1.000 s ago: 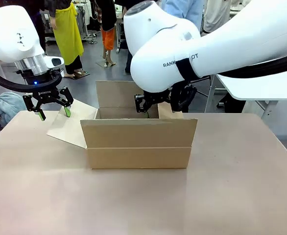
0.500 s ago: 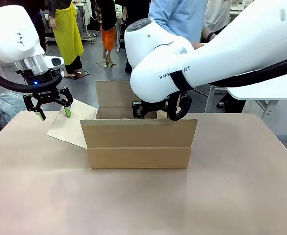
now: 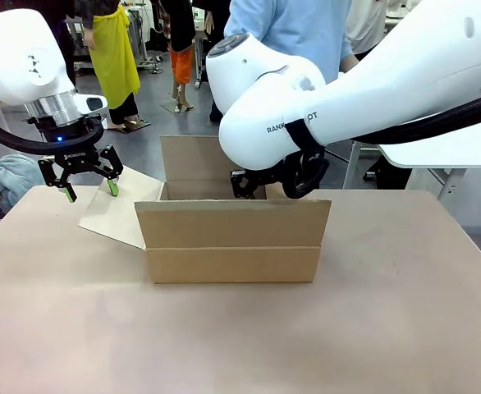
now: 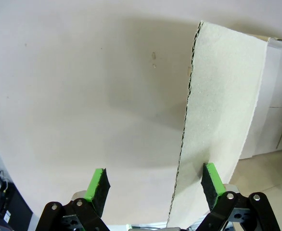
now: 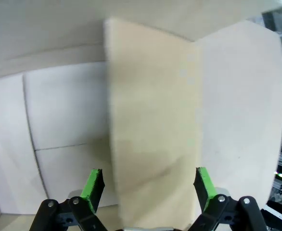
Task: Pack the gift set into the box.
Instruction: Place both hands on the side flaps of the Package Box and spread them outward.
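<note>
Front view: the left gripper [image 3: 83,182] hangs spread, the open box [image 3: 232,242] just beside it on the bench [image 3: 388,312]; left wrist view: a flap [image 4: 223,110] edge lies between its fingers; right wrist view: the right gripper [image 5: 148,185], also spread, straddles a second flap [image 5: 150,120].

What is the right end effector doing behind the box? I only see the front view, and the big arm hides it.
Observer: The right end effector is open, with a cardboard flap between its pads.
Operator: Is anything inside?
Observer: A whitish thing with grid lines, likely the gift set, lies beside that flap.
Operator: And the left one?
Observer: The left end effector is open, the left flap's corrugated edge running between its fingers.
</note>
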Action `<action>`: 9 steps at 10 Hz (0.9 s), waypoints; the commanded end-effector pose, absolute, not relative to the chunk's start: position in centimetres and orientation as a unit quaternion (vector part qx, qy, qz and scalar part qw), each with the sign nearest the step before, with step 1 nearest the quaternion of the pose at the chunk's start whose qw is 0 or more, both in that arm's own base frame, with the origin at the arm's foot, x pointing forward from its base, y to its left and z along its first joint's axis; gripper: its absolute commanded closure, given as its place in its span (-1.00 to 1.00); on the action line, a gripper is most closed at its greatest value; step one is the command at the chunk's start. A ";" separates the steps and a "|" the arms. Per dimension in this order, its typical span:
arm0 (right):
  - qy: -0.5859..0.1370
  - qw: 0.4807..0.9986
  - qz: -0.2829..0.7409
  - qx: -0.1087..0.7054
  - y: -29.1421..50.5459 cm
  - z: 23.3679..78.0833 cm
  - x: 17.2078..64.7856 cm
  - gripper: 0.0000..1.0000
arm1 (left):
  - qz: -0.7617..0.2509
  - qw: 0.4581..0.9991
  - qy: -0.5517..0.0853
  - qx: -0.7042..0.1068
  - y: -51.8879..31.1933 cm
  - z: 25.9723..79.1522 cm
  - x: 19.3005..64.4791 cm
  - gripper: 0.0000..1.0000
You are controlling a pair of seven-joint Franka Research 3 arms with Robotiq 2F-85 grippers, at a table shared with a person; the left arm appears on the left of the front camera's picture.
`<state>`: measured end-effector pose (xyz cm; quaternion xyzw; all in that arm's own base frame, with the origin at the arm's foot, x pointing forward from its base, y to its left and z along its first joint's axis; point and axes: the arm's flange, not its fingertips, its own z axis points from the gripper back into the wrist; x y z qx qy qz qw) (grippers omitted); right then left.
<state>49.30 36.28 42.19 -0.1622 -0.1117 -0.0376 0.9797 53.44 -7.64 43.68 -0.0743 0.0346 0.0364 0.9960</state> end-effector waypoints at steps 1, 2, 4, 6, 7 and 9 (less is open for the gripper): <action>-0.146 0.962 -0.075 -0.219 35.6 43.7 49.0 -1.00 | 0.041 0.996 0.037 -0.068 -7.6 43.9 53.4 -1.00; -0.153 0.957 -0.082 -0.234 34.9 44.3 49.2 -1.00 | 0.041 0.996 0.037 -0.068 -7.6 43.9 53.4 -1.00; -0.146 0.959 -0.084 -0.230 32.6 45.6 49.4 -1.00 | 0.041 0.996 0.037 -0.068 -7.6 43.9 53.4 -1.00; -0.129 0.970 -0.078 -0.192 30.1 47.1 49.6 -1.00 | 0.041 0.996 0.037 -0.068 -7.6 43.9 53.4 -1.00; -0.120 0.974 -0.074 -0.177 28.5 47.7 49.9 -1.00 | 0.041 0.996 0.037 -0.068 -7.6 43.9 53.4 -1.00; -0.112 0.981 -0.064 -0.148 25.5 48.3 50.5 -1.00 | 0.041 0.996 0.037 -0.068 -7.6 43.9 53.4 -1.00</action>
